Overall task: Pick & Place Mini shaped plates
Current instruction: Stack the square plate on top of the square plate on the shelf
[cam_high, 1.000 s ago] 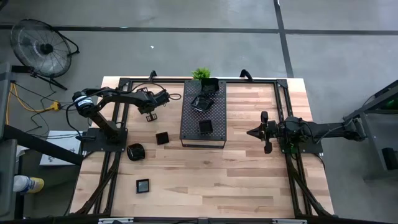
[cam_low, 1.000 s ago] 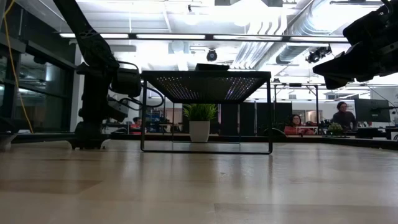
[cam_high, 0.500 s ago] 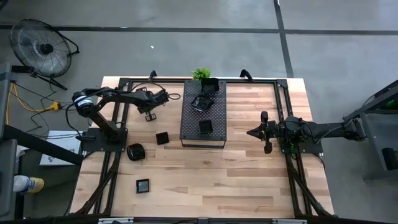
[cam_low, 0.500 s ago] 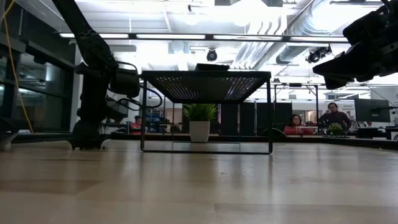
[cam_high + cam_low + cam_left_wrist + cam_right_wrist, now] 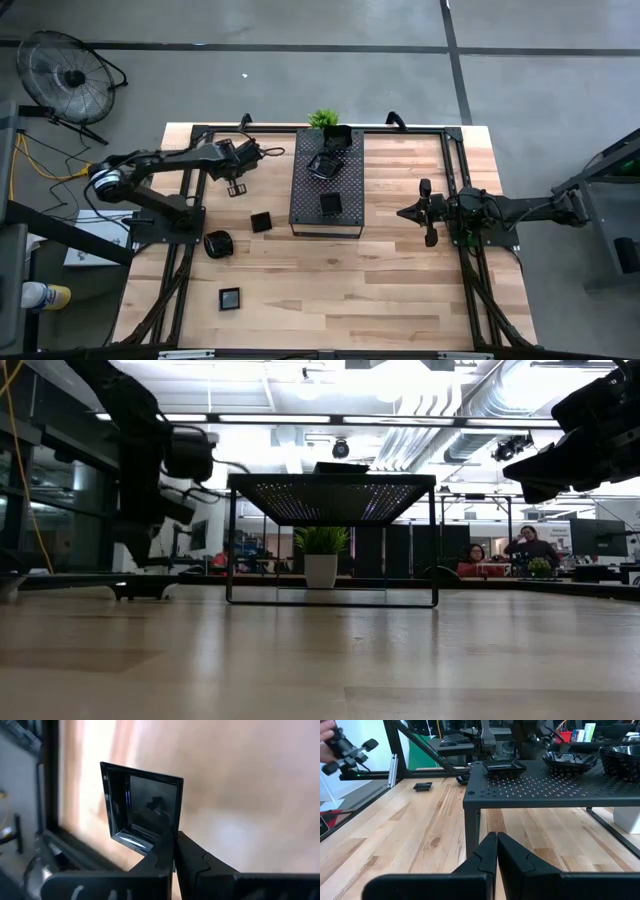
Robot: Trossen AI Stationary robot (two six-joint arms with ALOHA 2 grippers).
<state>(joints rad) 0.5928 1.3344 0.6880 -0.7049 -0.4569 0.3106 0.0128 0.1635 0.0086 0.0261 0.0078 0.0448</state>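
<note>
item: left gripper, far-left part of the table, just left of the tray; fingers pressed together on one rim of a square plate. in the left wrist view the plate stands out forward of the fingertips, tilted, its hollow facing the camera, the wood well below it, so it reads as lifted clear

item: right gripper, waiting right of the tray; fingers pressed together, nothing between them

item: tray, dark, perforated, raised on legs at table centre; three plates on top: one at the far end beside the plant, a wavy one mid-way, a square one toward the near end

item: loose plates on the wood, left of the tray: a square one close to its near-left corner, a round one further left, a square one nearer the table's front edge

relation for the coming move: the held plate lies ahead of the left fingertips, and the tray lies to that gripper's right, higher than the table top. judged: the carry goes rightward and must clear the tray's edge; the free stretch between the wavy and near square plates looks the likeliest spot. left arm is the nearer one to all loose plates
</note>
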